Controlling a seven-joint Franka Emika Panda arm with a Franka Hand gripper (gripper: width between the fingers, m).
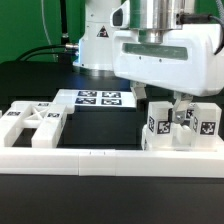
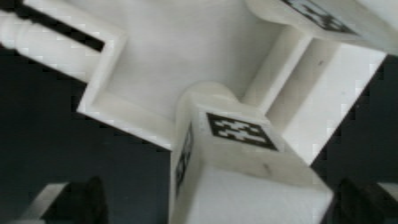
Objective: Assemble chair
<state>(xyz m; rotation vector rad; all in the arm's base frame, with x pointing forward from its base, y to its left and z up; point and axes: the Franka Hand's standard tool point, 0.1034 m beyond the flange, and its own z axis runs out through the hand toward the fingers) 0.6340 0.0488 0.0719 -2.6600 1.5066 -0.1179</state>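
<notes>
A black bench fills the exterior view, with a white rail along its front and the marker board lying flat behind. A framed chair panel lies on the exterior view's left. On the right stands a cluster of tagged chair parts, with the fingers reaching down into it. In the wrist view the fingers stand wide apart on either side of a tagged post, gripping nothing.
</notes>
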